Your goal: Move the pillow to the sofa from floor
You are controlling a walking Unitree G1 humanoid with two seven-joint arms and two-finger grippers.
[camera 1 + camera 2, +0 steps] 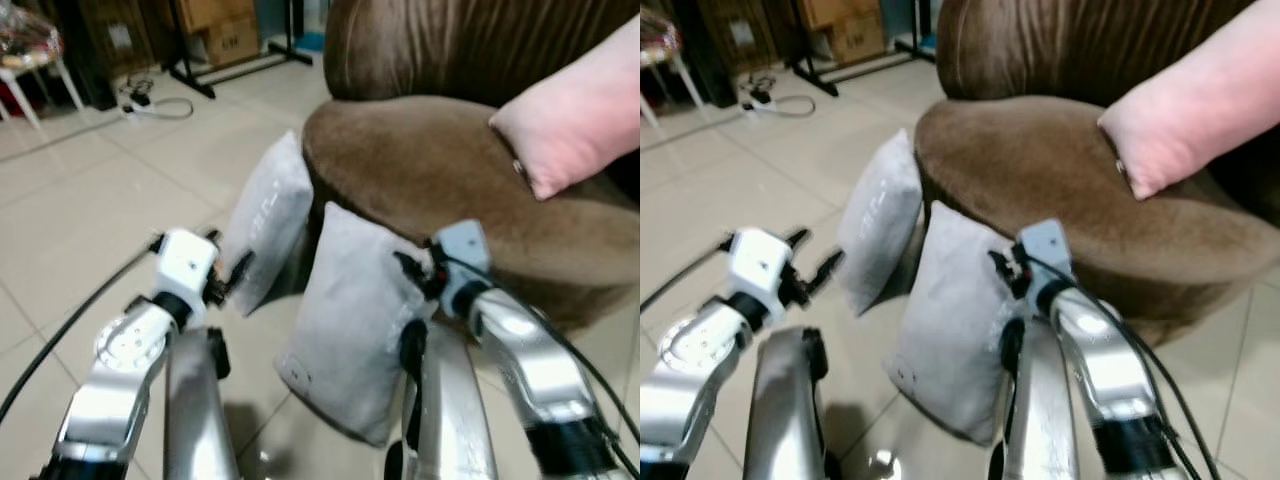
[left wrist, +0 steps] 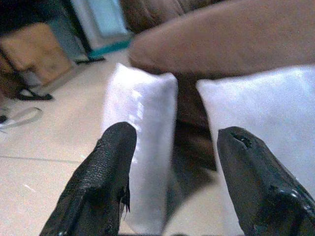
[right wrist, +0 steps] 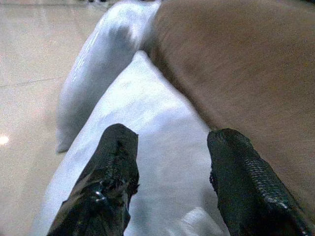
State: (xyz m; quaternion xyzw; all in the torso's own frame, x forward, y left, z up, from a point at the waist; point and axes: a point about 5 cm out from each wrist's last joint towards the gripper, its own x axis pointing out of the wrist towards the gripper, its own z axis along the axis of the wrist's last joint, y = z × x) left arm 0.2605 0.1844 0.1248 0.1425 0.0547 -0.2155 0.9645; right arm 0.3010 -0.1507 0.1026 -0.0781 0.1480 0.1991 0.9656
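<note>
Beside the sofa (image 1: 430, 170), nearer pillow (image 1: 350, 320) under spread right fingers (image 3: 113, 167), left fingers (image 2: 108, 162) apart.

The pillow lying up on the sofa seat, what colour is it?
Pink. The pillow on the brown sofa shows best in the left eye view.

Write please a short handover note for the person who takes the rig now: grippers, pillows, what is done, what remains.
Left gripper: open, holding nothing, aimed between the two grey pillows.
Right gripper: open, just over the near grey pillow.
Both grey pillows, near one and far grey pillow, stand on the floor leaning against the brown sofa. A pink pillow lies on the sofa.
Done: approach. Left: grasp, lift onto sofa.
</note>
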